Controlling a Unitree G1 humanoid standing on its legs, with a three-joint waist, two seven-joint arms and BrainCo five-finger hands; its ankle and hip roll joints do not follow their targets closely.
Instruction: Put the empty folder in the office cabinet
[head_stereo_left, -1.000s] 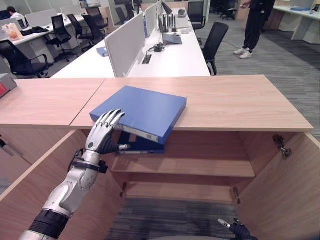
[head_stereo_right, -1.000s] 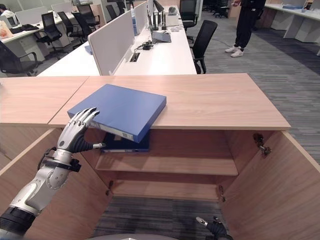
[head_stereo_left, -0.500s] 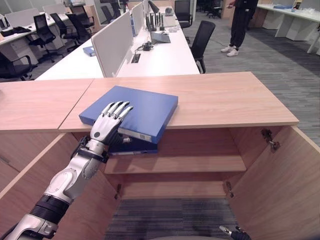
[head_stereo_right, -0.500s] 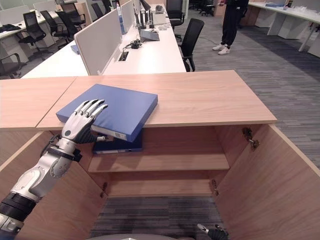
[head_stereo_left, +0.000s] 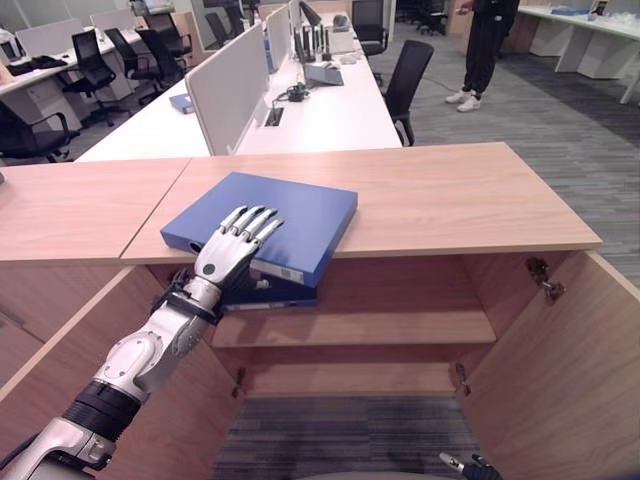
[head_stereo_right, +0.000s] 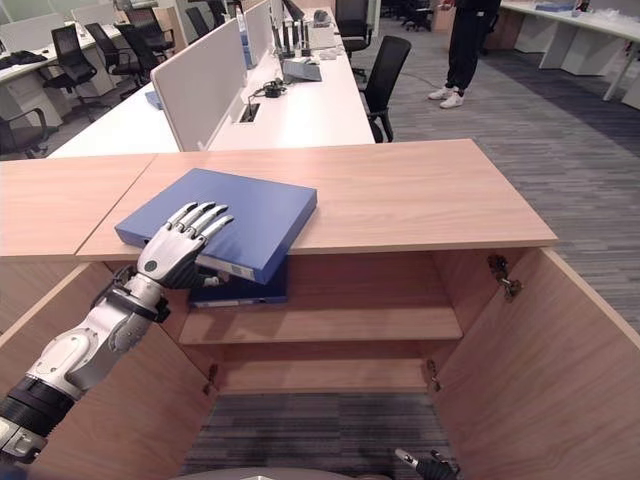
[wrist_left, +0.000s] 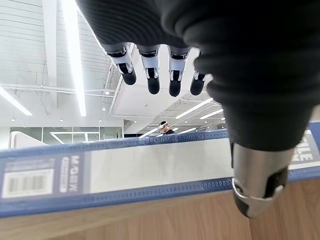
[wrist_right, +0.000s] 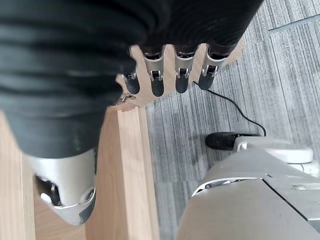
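The blue folder (head_stereo_left: 270, 222) was flat on top of the cabinet (head_stereo_left: 450, 200), one corner hanging over the front edge. The left hand (head_stereo_left: 228, 252) sat at that near edge, straight spread fingers (head_stereo_right: 200, 220) held above the cover and thumb below the spine, not clamped. A second folder (head_stereo_left: 270, 291) lay on the shelf just under the hand. The right hand (wrist_right: 165, 75) hung low with relaxed fingers, holding nothing.

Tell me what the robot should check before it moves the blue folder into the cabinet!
1. Left hand on the blue folder: not ok, straight fingers hover above it.
2. Firm grip: not ok, nothing curled round it.
3. Cabinet doors open: ok.
4. Shelf has room: ok, though another folder sits at its left end.
5. Right hand out of the way: ok, low by the floor.
6. Folder empty: cannot tell.
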